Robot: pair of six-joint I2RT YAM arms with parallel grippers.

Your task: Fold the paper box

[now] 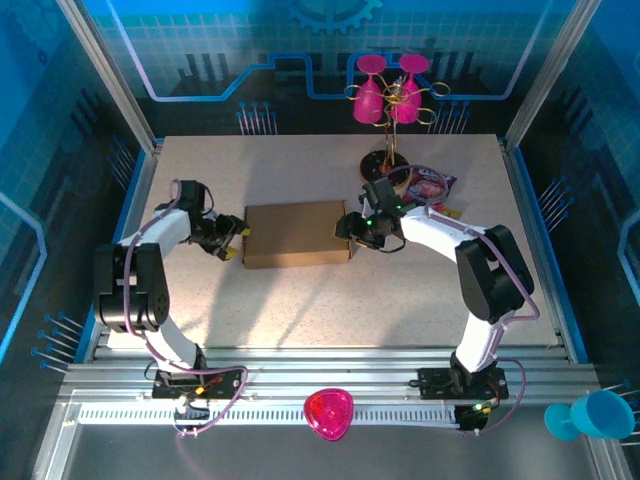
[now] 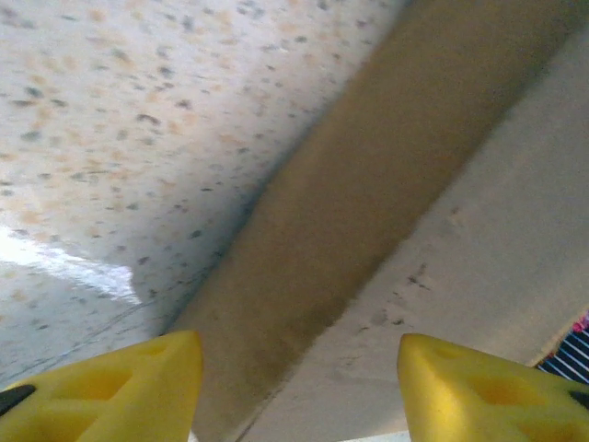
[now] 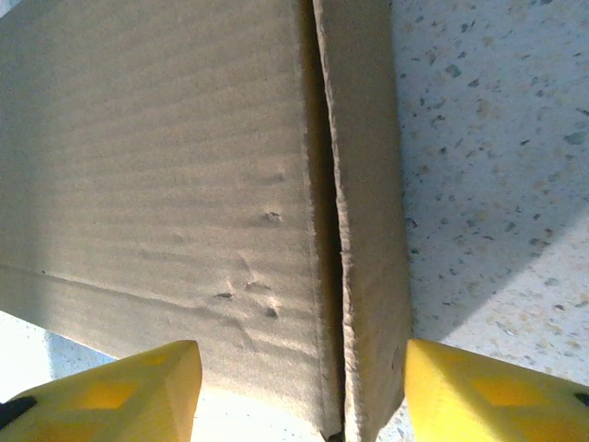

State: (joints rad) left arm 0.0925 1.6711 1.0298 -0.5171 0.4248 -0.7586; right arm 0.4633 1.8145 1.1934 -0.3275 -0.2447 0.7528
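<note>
Left gripper (image 1: pixel 232 245) at 9 o'clock of the paper box (image 1: pixel 295 232), right gripper (image 1: pixel 355 230) at 3, both spread; squaring-up stage probably, next press the side flap (image 3: pixel 368 230) shut.

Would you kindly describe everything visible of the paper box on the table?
The paper box is plain brown corrugated cardboard, unprinted, folded into a flat rectangular shape and lying level on the speckled table. The right wrist view shows small dents and a seam where a side panel meets the top. The left tool and right tool stand open at its two short ends; contact cannot be judged.
</note>
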